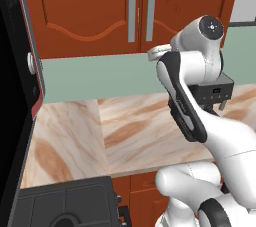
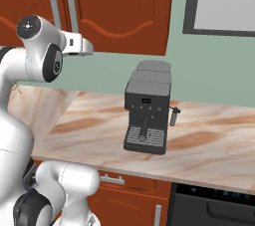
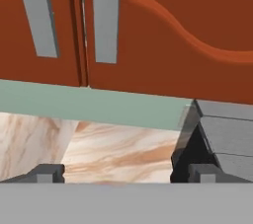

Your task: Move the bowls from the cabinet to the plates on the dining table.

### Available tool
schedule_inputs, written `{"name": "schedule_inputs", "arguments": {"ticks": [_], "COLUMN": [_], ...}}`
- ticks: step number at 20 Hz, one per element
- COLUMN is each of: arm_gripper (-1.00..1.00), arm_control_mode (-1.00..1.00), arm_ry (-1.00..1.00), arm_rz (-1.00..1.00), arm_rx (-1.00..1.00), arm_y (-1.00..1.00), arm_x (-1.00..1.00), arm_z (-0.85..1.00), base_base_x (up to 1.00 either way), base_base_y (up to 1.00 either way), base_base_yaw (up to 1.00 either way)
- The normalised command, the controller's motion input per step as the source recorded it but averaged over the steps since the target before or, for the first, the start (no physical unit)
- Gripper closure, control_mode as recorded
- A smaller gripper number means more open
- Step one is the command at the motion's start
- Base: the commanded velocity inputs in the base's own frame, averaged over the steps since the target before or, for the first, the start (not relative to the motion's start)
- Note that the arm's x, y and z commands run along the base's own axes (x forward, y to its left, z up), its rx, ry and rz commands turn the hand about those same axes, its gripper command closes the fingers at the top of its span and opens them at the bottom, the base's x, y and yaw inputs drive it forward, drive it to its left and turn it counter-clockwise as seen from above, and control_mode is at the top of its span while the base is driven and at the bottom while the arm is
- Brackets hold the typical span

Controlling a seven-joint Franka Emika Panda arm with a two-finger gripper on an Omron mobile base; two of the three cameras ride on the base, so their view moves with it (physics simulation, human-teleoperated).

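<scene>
Ahead, left to right: marble counter [image 1: 135, 126] under a pale green wall [image 2: 209, 65], then the black coffee machine [image 2: 147, 113] with a dark-framed window [image 2: 221, 1] up to its right. My fingers [image 3: 47, 172] stand well apart, gripping nothing, raised before the cabinet [image 3: 163, 30] (both doors shut, grey handles [image 3: 105, 16] side by side). Whatever sits inside is hidden. A black appliance [image 1: 15, 96] at the left edge is cut off; I can't identify it.

The cabinet [image 3: 148, 35] doors are shut, two grey handles [image 3: 105, 16] side by side. Below lie a green wall strip [image 3: 89, 104], the marble counter [image 3: 108, 154] and the coffee machine [image 3: 222, 139].
</scene>
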Motion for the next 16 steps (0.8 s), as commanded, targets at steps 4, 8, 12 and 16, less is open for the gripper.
{"name": "schedule_inputs", "arguments": {"ticks": [4,8,12,16], "arm_gripper": [-1.00,-1.00,-1.00,-1.00], "arm_control_mode": [-1.00,-1.00,-1.00,-1.00], "arm_ry": [-0.04,-0.05,-0.06,-0.06], "arm_rz": [-0.05,-0.01,-0.01,-0.01], "arm_rx": [0.00,0.00,0.01,0.02], "arm_y": [0.06,0.01,0.06,0.09], "arm_x": [0.46,0.26,0.25,0.26], "arm_z": [0.13,0.18,0.24,0.20], "base_base_x": [0.00,0.00,0.00,0.00], "base_base_y": [0.00,0.00,0.00,0.00], "base_base_yaw": [0.00,0.00,0.00,0.00]}}
